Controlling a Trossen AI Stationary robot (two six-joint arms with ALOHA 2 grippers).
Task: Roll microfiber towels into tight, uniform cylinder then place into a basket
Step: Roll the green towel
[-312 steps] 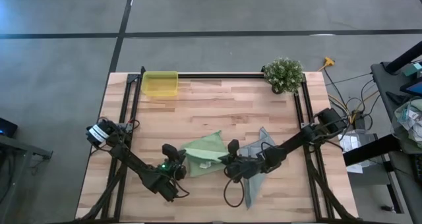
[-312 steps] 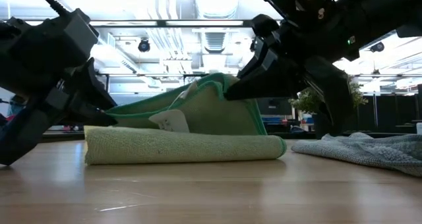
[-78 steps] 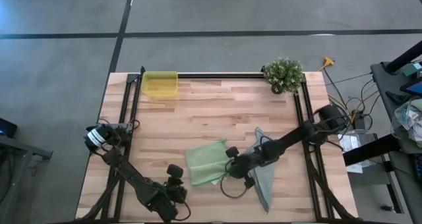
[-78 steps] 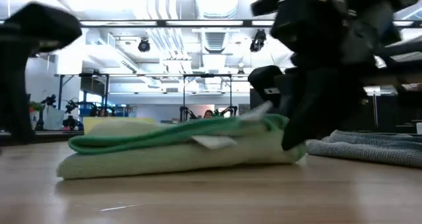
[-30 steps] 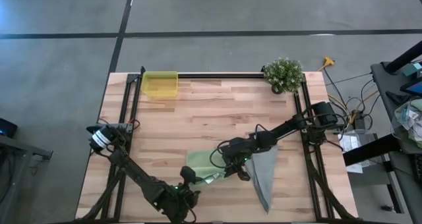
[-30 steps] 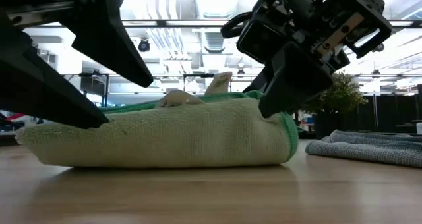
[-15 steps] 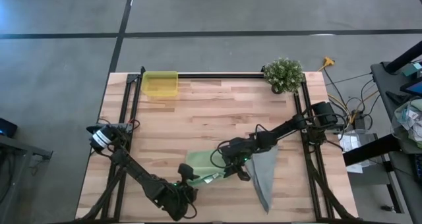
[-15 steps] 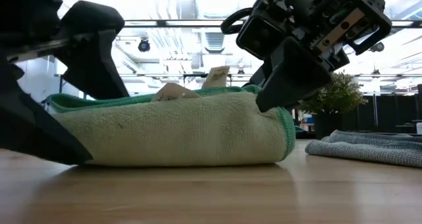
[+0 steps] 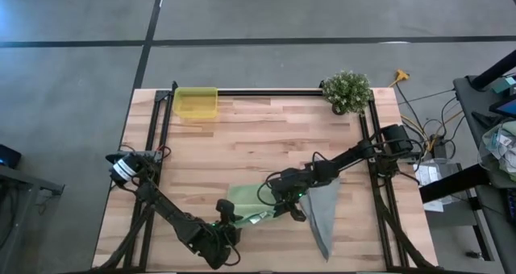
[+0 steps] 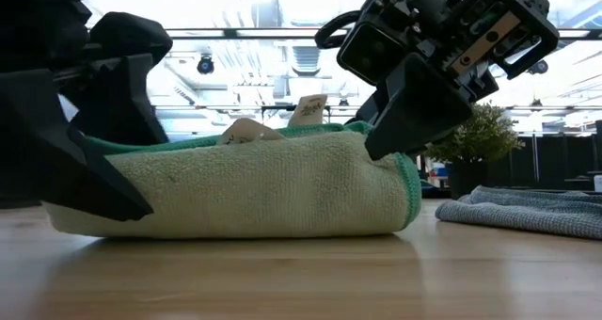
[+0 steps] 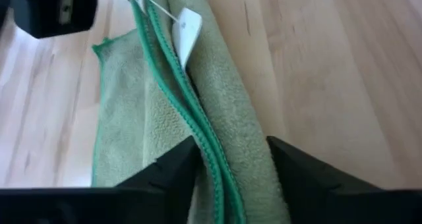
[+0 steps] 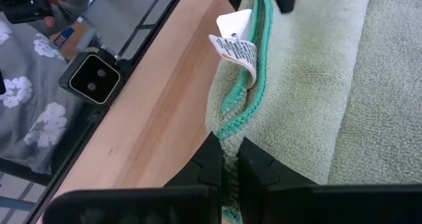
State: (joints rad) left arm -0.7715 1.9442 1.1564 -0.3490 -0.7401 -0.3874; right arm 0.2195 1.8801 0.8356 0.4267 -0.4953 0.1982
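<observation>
The light green towel (image 9: 246, 200) lies on the table as a loose, thick roll (image 10: 263, 193) with its white tag (image 12: 234, 36) sticking up on top. My left gripper (image 11: 231, 151) is at the roll's left end and is part open around it. My right gripper (image 12: 227, 159) is at the roll's right end and is shut on the towel's green hem. The grey-blue towel (image 9: 324, 213) lies flat to the right, under the right arm. The yellow basket (image 9: 196, 102) stands at the far left edge of the table. My left gripper takes the roll's left end (image 11: 247, 178) between its two fingers, one on each long side. The fingers slant down from the table's near left and point along the roll. The roll rests on the table. My right gripper pinches the green-hemmed edge (image 12: 231, 140) at the towel's right end between its shut fingertips. It slants down from the table's right. How many layers it has, I cannot tell. The edge lies on top of the roll, and the towel rests on the table.
A potted plant (image 9: 347, 91) stands at the far right corner. Black rails (image 9: 161, 129) run along the table's left, right and far sides. Bare wood (image 9: 258, 137) lies between the towels and the basket.
My left gripper has come down and in toward the towel's left end, rolling its wrist. Its fingers have opened wider around the roll. The roll's left end has been nudged a little toward the right. The right gripper has shifted and turned.
</observation>
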